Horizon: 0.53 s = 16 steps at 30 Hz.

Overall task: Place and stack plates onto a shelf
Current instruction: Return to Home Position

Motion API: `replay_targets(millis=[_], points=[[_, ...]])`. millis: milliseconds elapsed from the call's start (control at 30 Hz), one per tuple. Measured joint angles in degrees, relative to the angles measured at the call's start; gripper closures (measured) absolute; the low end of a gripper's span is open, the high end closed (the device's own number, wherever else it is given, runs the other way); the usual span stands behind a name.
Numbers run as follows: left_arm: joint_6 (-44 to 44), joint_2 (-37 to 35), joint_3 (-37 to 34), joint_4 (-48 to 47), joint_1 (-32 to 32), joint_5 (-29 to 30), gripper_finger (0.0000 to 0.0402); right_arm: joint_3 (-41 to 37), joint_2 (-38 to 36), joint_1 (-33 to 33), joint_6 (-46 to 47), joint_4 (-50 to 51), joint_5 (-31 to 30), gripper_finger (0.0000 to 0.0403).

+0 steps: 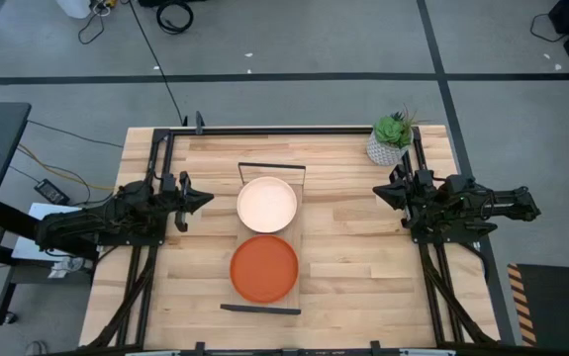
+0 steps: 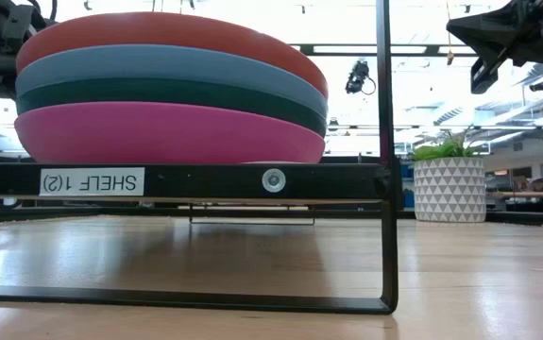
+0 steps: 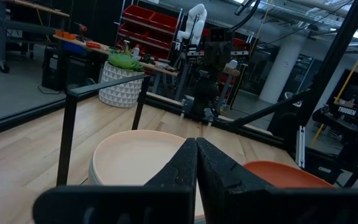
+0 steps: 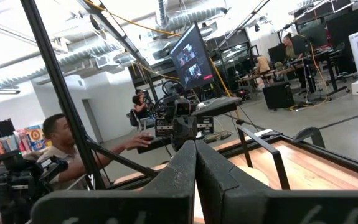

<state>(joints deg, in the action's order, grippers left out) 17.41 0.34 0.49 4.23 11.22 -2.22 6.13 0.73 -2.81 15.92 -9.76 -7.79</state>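
Two piles of plates sit on the shelf (image 1: 301, 259). The far pile shows a cream plate (image 1: 266, 203) on top, also in the left wrist view (image 3: 135, 155). The near pile shows an orange plate (image 1: 263, 268) on top; the low view shows its layers: orange (image 2: 167, 33), light blue (image 2: 158, 66), dark teal (image 2: 158, 94), pink (image 2: 158, 132) at the bottom, resting on the shelf board (image 2: 205, 179). My left gripper (image 1: 208, 198) is shut, raised, left of the cream plate. My right gripper (image 1: 377, 190) is shut, raised, right of the shelf.
A potted plant in a white patterned pot (image 1: 391, 138) stands at the table's far right corner, close to my right gripper. The shelf's black wire end frames (image 1: 272, 165) stand at its far and near ends. People show in the room beyond the table (image 4: 60, 146).
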Motion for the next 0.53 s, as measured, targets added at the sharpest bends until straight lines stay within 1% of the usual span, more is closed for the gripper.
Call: replay_targets(millis=[533], points=[[-0.02, 0.00, 0.00, -0.02, 0.00, -0.02, 0.0390, 0.00, 0.00, 0.00, 0.00, 0.00, 0.00, 0.0390]])
